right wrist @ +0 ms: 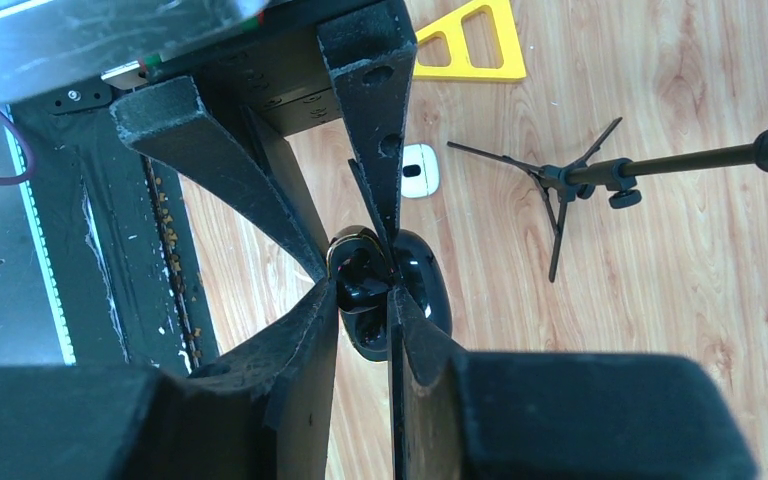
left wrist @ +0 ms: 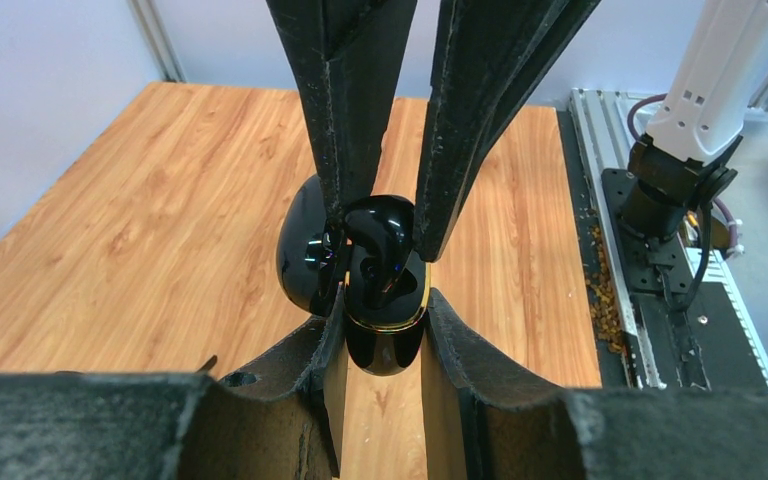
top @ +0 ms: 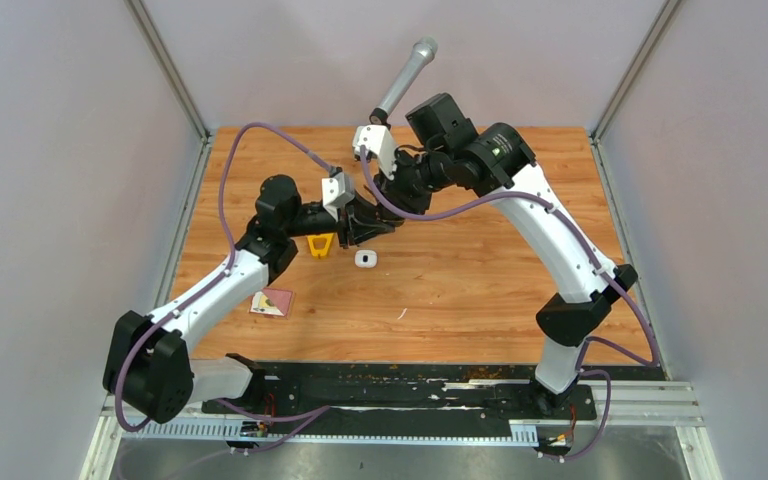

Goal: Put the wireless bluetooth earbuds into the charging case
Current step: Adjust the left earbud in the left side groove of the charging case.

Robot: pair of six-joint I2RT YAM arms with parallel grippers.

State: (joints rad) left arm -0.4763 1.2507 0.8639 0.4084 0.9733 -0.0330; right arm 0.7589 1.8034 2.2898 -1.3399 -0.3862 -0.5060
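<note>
My left gripper is shut on the open black charging case, which has a gold rim. It holds the case in the air above the table, and the lid hangs open to one side. My right gripper meets it from the far side. It is shut on a glossy black earbud and presses it into the case's mouth. The white earbuds and the other black one are not in view.
A small white case lies on the wooden table below the grippers. A yellow triangular piece is to its left and a small card lies nearer. A microphone on a tripod stands at the back.
</note>
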